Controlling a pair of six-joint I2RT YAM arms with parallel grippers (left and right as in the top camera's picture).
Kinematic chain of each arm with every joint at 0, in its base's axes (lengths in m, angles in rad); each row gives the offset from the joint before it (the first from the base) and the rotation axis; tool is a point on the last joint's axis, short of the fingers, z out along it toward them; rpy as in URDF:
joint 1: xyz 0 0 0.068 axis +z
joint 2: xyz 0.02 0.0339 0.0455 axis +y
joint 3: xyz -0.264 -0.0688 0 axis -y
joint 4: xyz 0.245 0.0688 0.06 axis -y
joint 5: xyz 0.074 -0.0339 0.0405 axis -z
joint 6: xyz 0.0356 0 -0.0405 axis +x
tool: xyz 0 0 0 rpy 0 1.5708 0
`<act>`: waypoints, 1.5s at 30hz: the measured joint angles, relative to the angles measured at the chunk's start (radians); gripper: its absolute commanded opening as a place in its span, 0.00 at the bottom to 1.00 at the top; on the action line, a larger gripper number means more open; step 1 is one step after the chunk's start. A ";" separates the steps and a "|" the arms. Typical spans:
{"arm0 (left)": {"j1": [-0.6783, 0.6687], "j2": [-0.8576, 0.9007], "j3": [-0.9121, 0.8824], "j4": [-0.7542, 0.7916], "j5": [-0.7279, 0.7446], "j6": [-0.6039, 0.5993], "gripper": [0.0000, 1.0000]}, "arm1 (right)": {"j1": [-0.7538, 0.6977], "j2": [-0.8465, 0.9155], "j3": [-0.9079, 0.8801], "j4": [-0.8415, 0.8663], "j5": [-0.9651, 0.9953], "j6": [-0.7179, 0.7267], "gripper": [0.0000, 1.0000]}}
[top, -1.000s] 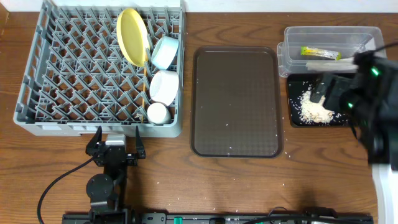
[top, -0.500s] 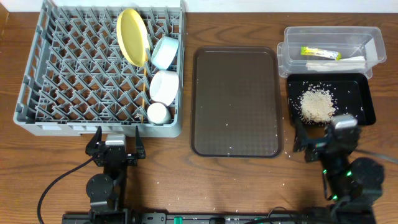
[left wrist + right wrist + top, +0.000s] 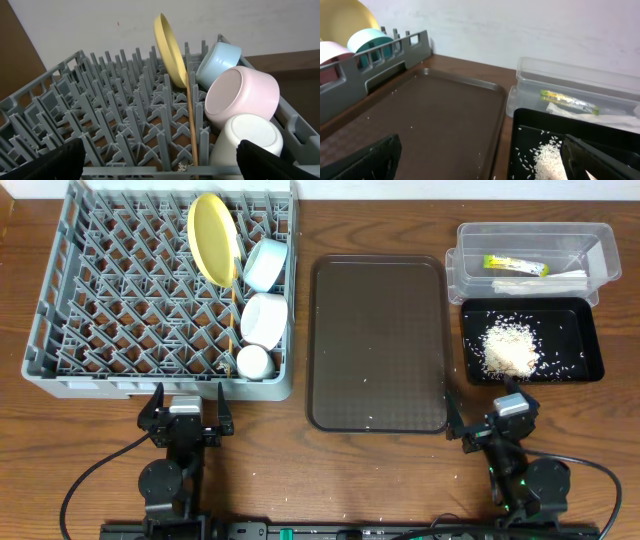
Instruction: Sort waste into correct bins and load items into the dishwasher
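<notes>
The grey dish rack (image 3: pixel 110 300) holds the yellow plate (image 3: pixel 213 238), light-blue bowl (image 3: pixel 265 264), white bowl (image 3: pixel 264 318), white cup (image 3: pixel 253 361) and chopsticks (image 3: pixel 231 330). They also show in the left wrist view: plate (image 3: pixel 169 50), blue bowl (image 3: pixel 220 62), white bowl (image 3: pixel 242 97), cup (image 3: pixel 250 137), chopsticks (image 3: pixel 192 120). The black tray (image 3: pixel 580 345) holds a rice pile (image 3: pixel 510 348). The clear tub (image 3: pixel 470 255) holds the yellow-green packet (image 3: pixel 515 266) and the white wrapper (image 3: pixel 545 280). My left gripper (image 3: pixel 186 408) is open and empty at the rack's front edge. My right gripper (image 3: pixel 495 423) is open and empty in front of the black tray.
The brown serving tray (image 3: pixel 378 345) lies between rack and bins, with a few stray rice grains on it. In the right wrist view it (image 3: pixel 430 120) fills the foreground beside the black tray (image 3: pixel 525 145) and the tub (image 3: pixel 580 82). Scattered grains dot the table front.
My right arm has pulled back from over the black tray to the table's front edge, leaving the rice pile uncovered. The left arm has not moved.
</notes>
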 measured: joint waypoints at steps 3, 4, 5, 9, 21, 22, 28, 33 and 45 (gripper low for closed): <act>0.000 0.000 0.000 0.000 0.000 0.000 0.98 | 0.000 -0.049 -0.020 -0.023 0.000 0.000 0.99; 0.000 0.000 0.000 0.000 0.000 0.000 0.98 | 0.000 -0.057 -0.021 -0.023 0.001 0.000 0.99; 0.000 0.000 0.000 0.000 0.000 0.000 0.98 | 0.000 -0.064 -0.021 -0.021 0.001 0.000 0.99; 0.000 0.000 0.000 0.000 0.000 0.000 0.98 | 0.000 -0.070 -0.021 -0.021 0.002 0.000 0.99; 0.000 0.000 0.000 0.000 0.000 0.000 0.98 | 0.000 -0.071 -0.021 -0.021 0.002 0.000 0.99; 0.000 0.000 0.000 0.000 0.000 0.000 0.98 | 0.000 -0.071 -0.021 -0.021 0.002 0.000 0.99; 0.000 0.000 0.000 0.000 0.000 0.000 0.98 | 0.000 -0.071 -0.021 -0.021 0.002 0.000 0.99; 0.000 0.000 0.000 0.000 0.000 0.000 0.98 | 0.000 -0.071 -0.021 -0.021 0.002 0.000 0.99; 0.000 0.000 0.000 0.000 0.000 0.000 0.98 | 0.000 -0.071 -0.021 -0.021 0.002 0.000 0.99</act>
